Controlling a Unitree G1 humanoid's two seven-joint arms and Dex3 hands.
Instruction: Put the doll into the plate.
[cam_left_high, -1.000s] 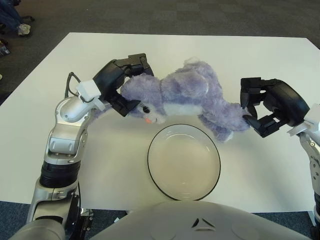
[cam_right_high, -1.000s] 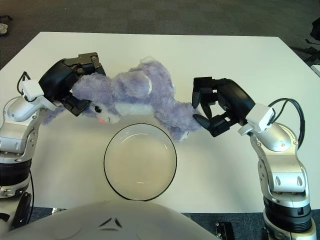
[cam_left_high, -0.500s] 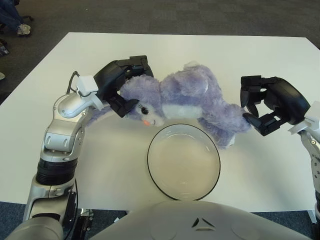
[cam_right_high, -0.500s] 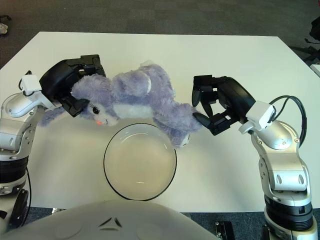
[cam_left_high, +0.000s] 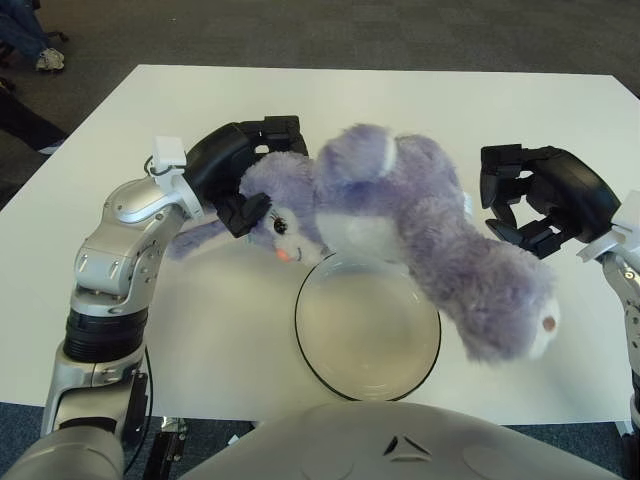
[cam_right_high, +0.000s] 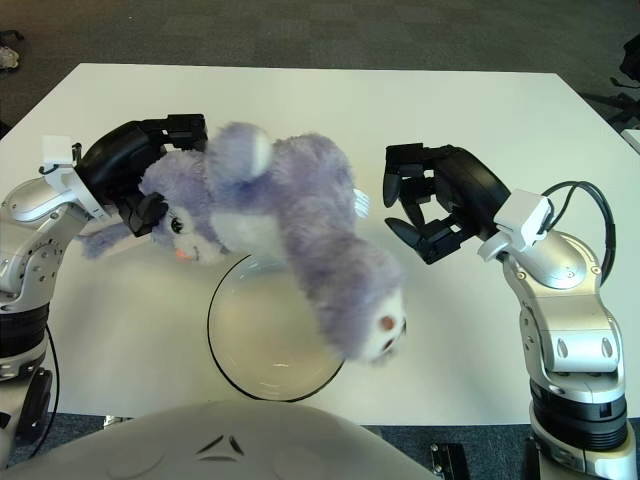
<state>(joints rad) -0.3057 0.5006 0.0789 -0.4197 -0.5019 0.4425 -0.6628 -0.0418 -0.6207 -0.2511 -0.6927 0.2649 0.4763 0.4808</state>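
Note:
A fluffy purple doll (cam_left_high: 400, 200) hangs above the white table, held by its head. My left hand (cam_left_high: 245, 175) is shut on that head at the doll's left end. Its body stretches right and toward me, and a foot (cam_left_high: 520, 320) dangles over the right rim of the plate. The round, black-rimmed plate (cam_left_high: 345, 345) sits on the table near me, below the doll, with nothing in it. My right hand (cam_right_high: 425, 205) stands curled shut just right of the doll's body, apart from the fur, with nothing in its fingers.
The white table (cam_left_high: 500, 100) reaches far back and to both sides, with dark carpet around it. A person's shoe (cam_left_high: 48, 58) shows on the floor at the far left. My own torso (cam_left_high: 400, 445) fills the lower edge.
The doll has turned, its legs swinging toward me over the plate's right side. My right hand has let go of the doll's leg. My left hand keeps the head.

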